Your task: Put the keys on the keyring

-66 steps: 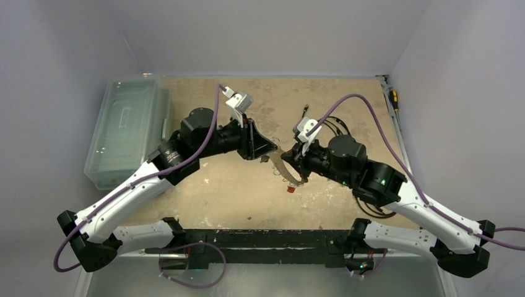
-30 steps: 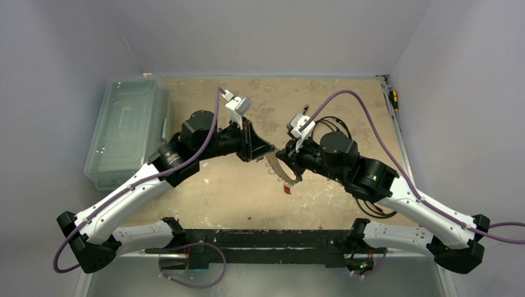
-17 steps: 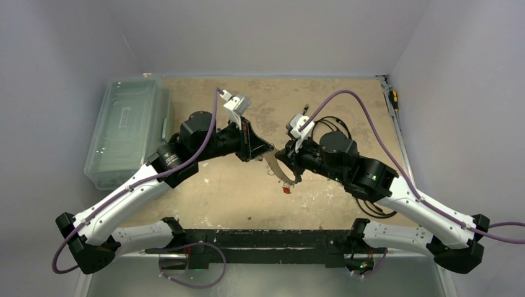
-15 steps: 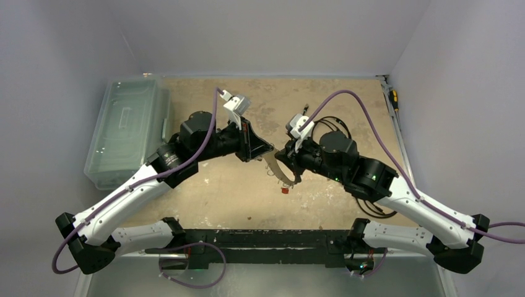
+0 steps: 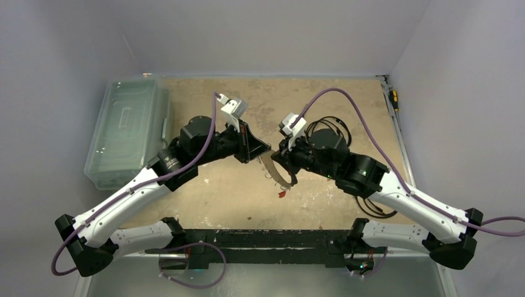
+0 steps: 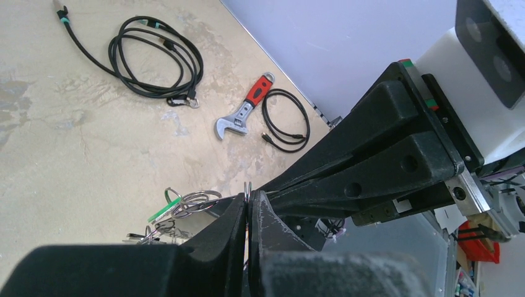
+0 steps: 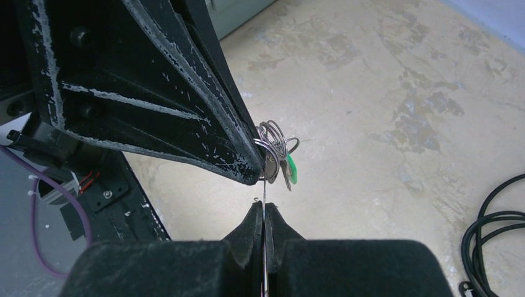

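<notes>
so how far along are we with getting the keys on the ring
Partly, it seems. Done: a green key and a red key already hang from the keyring. In hand: the left fingers and right fingers are both shut on its thin metal, holding it up between them. Left: no loose key shows on the table, but I can't tell whether every key is threaded.

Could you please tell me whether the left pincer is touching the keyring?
Touching. The left wrist view shows the left pincer shut on the keyring, whose thin edge pokes out at its tip.
</notes>
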Controlling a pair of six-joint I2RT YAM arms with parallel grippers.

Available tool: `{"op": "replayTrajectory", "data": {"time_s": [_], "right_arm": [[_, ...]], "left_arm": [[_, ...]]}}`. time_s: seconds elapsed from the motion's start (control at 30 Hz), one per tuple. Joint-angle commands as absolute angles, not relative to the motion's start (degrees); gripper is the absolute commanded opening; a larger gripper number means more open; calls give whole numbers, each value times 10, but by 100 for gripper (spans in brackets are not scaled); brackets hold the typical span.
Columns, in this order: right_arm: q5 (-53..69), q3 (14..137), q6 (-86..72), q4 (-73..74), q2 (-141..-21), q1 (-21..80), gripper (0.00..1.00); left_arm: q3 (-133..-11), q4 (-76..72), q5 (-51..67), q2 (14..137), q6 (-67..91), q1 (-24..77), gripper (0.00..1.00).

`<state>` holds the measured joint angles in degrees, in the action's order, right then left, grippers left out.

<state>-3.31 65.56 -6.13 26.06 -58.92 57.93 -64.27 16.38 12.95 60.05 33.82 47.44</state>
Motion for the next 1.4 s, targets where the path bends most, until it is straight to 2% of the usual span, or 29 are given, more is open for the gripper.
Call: {"op": "replayTrajectory", "data": {"time_s": [0.0, 0.67, 0.8, 0.93, 1.27, 1.37], "right_arm": [[24, 683, -94, 202, -588, 584, 0], [84, 711, -165, 183, -624, 586, 1], [86, 697, -165, 157, -605, 586, 29], [104, 682, -158, 140, -580, 586, 45], [158, 645, -119, 132, -469, 586, 54], [153, 630, -100, 124, -440, 586, 44]], "left_arm": [[-618, 97, 91, 586, 325, 474, 0], [-570, -40, 70, 585, 262, 474, 0], [-556, -74, 95, 569, 223, 474, 0], [-532, -137, 169, 546, 196, 474, 0], [-467, -253, 244, 472, 145, 474, 0], [-445, -296, 265, 455, 146, 474, 0]]}}
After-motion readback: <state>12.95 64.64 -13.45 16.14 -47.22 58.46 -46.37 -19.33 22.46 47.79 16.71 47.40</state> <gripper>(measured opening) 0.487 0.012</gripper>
